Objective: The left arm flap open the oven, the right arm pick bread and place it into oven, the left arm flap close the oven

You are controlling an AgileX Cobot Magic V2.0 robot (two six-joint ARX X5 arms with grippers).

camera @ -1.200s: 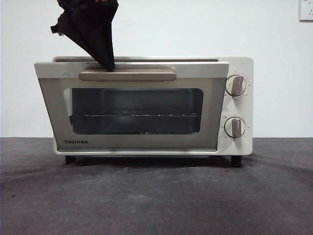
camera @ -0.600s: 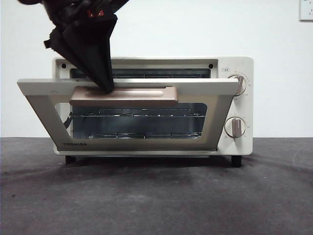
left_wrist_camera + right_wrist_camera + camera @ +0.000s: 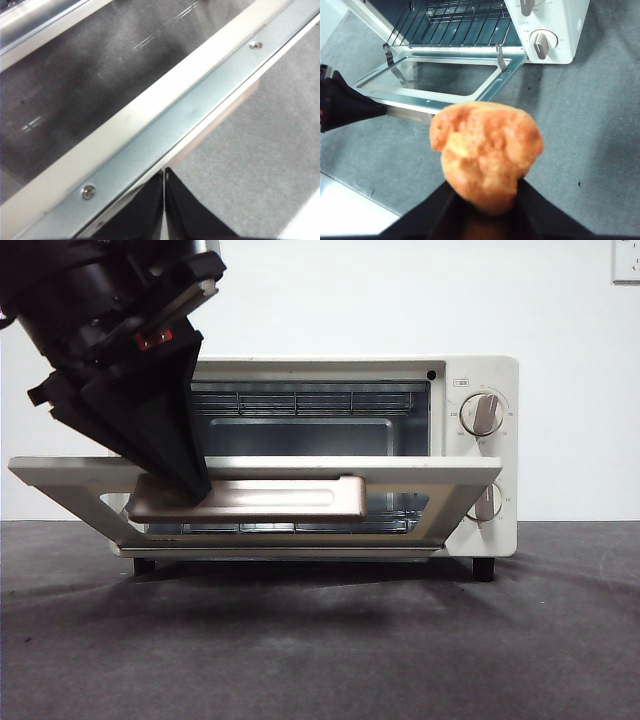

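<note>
The cream oven (image 3: 478, 375) stands on the table with its door (image 3: 450, 475) swung down almost level, and the wire rack (image 3: 310, 400) shows inside. My left gripper (image 3: 196, 490) is shut, its pointed tip pressing on the left end of the beige handle (image 3: 280, 498). In the left wrist view the shut jaws of the left gripper (image 3: 164, 175) sit against the door's top edge (image 3: 190, 110). My right gripper (image 3: 485, 187) is shut on the golden-brown bread (image 3: 487, 147), held in the air in front of the open door (image 3: 445, 97). The bread is out of the front view.
A dark grey mat (image 3: 320, 640) covers the table in front of the oven. Two beige knobs (image 3: 483, 413) sit on the oven's right side. A wall socket (image 3: 626, 260) is at the upper right. The mat ends at a white edge (image 3: 350, 207).
The oven door has swung from slightly ajar to nearly flat. My left gripper came down and forward with the handle.
</note>
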